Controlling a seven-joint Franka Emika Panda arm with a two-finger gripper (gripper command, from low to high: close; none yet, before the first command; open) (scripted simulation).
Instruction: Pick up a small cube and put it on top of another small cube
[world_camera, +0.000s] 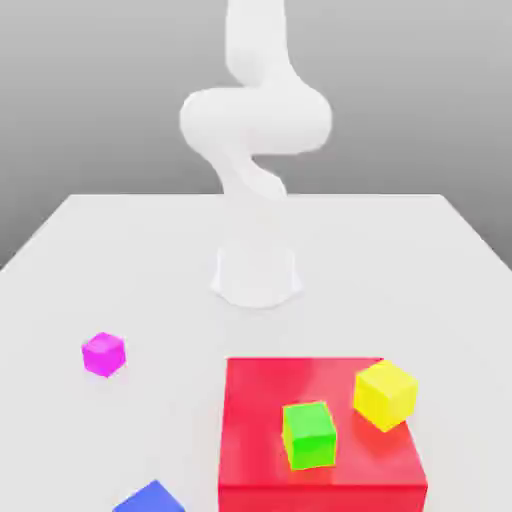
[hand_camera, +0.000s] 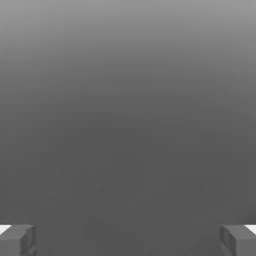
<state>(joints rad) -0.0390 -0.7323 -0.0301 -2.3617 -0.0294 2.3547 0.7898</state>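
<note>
Judging by the layout, nothing is stacked yet. A small green cube (world_camera: 309, 434) and small yellow cube (world_camera: 385, 394) sit apart on a big red block (world_camera: 262, 420); a small magenta cube (world_camera: 103, 353) lies on the white counter (world_camera: 120, 260). The hand (hand_camera: 128, 239) is spread wide, holding nothing.

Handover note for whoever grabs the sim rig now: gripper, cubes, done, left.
Gripper: open, holding nothing; its fingertips show wide apart in the hand view.
Cubes: green cube and yellow cube sit apart on the red block. Magenta cube is on the table at the exterior view's left; blue cube is at the bottom edge, partly cut off.
Done: nothing stacked.
Left: pick one small cube and set it on another.
</note>
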